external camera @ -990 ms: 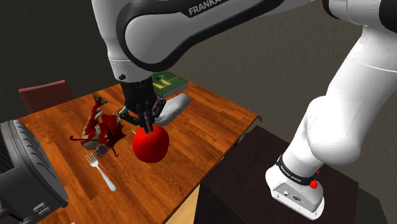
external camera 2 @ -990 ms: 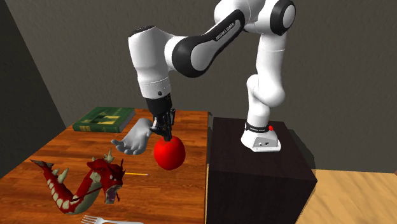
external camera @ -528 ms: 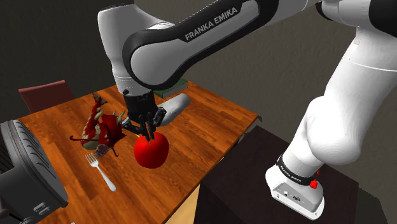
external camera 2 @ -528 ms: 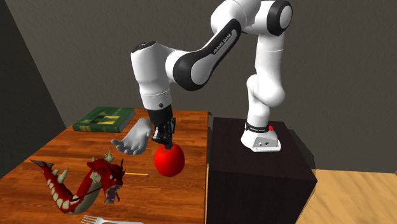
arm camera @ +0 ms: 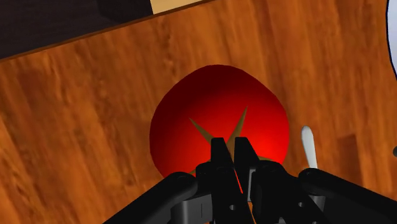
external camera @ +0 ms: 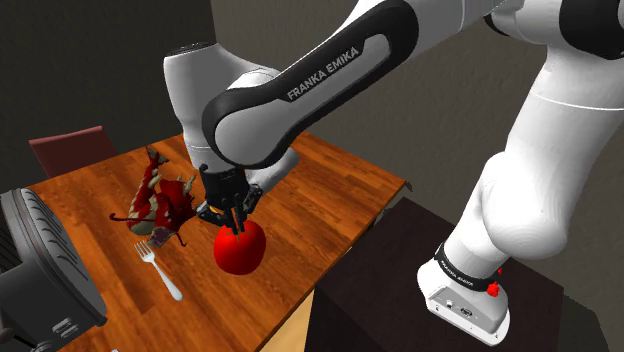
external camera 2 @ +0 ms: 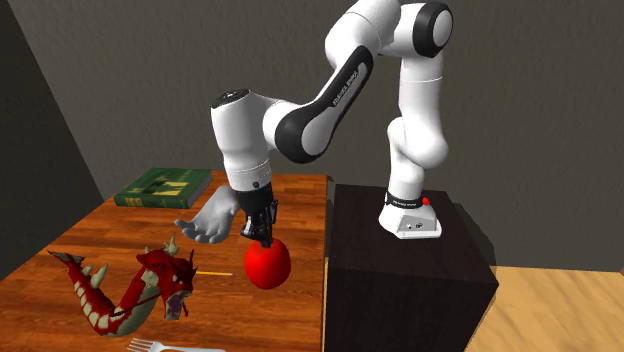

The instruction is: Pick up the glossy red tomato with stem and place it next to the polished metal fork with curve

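Pincer (external camera: 232, 213) nearly shut, pinching tomato (external camera: 238, 250) by stem. Tomato hangs directly under fingertips, low over table (external camera: 340, 180); contact unclear. Fork (external camera: 160, 268) near pincer, toward shoulder view's left, below dragon (external camera: 160, 200). Pick done; release beside fork remains.

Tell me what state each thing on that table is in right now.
Tomato, clasped at its top by the pincer, stem side up.
Pincer, shut on the tomato.
Fork, lying flat on the table, untouched.
Dragon figurine, resting on the table near the fork.
Green book, closed, lying flat.
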Action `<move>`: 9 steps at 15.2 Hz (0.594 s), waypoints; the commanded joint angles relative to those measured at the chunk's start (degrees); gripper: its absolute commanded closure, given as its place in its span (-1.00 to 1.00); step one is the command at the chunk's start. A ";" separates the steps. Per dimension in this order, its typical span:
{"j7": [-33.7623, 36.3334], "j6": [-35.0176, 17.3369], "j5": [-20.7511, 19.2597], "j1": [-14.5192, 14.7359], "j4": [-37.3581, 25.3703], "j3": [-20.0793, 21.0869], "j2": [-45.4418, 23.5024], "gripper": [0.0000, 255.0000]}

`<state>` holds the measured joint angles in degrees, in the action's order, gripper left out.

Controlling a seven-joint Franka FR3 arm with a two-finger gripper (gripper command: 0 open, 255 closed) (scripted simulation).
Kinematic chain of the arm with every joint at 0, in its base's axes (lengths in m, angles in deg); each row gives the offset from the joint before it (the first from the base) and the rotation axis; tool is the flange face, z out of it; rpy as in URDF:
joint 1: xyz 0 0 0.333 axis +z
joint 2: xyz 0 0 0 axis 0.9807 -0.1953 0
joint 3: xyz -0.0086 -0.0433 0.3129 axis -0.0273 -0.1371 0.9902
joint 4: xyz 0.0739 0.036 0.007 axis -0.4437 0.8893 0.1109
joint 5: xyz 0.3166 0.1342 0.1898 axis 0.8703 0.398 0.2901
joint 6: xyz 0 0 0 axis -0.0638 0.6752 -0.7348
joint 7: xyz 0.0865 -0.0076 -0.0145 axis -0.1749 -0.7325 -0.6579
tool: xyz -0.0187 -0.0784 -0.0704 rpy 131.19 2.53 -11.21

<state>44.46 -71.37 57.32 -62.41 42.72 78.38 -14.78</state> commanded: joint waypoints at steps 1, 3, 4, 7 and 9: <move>0.19 -1.50 -0.44 0.06 0.68 -0.08 -0.86 1.00; 0.47 -2.93 -0.91 0.16 1.27 -0.16 -1.78 1.00; 0.61 -3.64 -1.16 0.22 1.55 -0.21 -2.26 1.00; 1.08 -5.76 -1.96 0.40 2.31 -0.39 -3.76 1.00; 1.42 -7.15 -2.53 0.55 2.76 -0.54 -4.81 1.00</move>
<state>45.54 -77.93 55.13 -62.03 45.52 77.86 -18.93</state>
